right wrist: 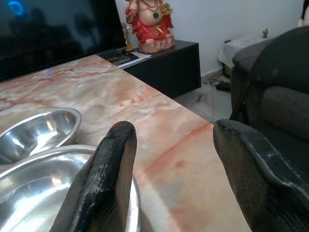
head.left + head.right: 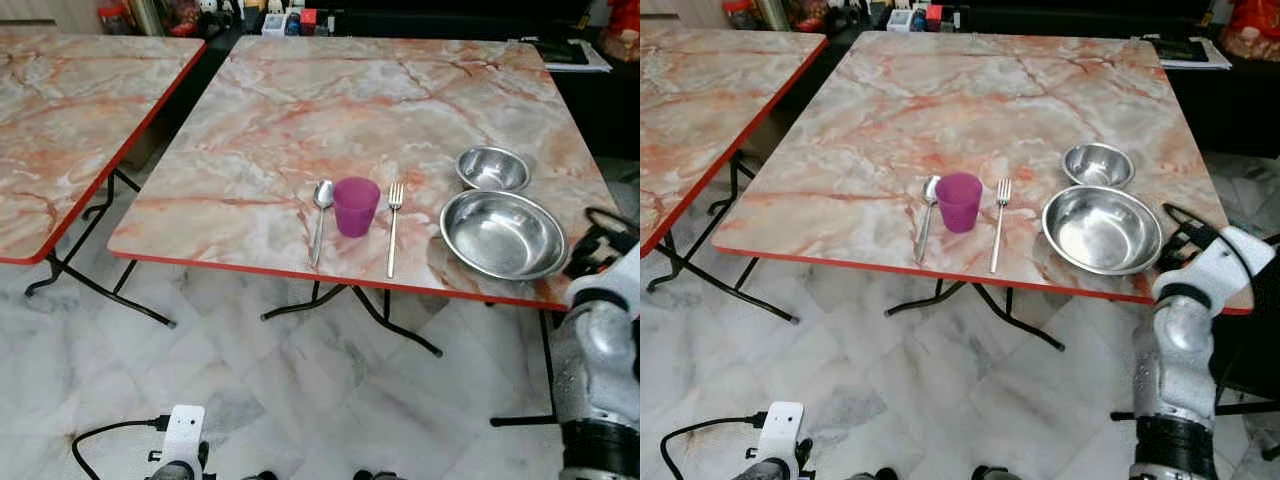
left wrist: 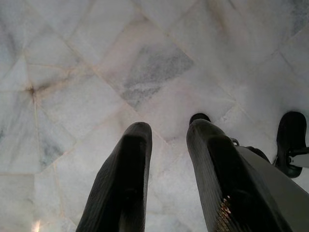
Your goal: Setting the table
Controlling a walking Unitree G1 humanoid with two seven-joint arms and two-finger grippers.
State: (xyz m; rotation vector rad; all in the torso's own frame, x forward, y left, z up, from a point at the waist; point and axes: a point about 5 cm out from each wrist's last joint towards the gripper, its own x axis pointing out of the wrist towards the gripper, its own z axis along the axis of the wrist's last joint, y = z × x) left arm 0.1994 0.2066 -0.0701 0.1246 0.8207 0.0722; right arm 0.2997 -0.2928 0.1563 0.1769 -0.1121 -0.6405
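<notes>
My right end effector (image 1: 169,145) hovers at the near right corner of the bench (image 2: 300,130), its two black fingers (image 1: 104,174) spread wide apart with nothing between them. The large steel bowl (image 2: 503,234) sits just beside it, toward my left, its rim close under one finger in the right wrist view without clear contact. The small steel bowl (image 2: 492,168) stands right behind the large one, farther from me. Further left along the near edge lie the fork (image 2: 394,226), the purple cup (image 2: 355,206) and the spoon (image 2: 321,217), the cup upright between the two utensils, all well apart from my right end effector. My left end effector (image 3: 166,145) hangs low over the marble floor (image 3: 145,72), fingers apart and empty. A second bench (image 2: 70,110) stands off to my left.
</notes>
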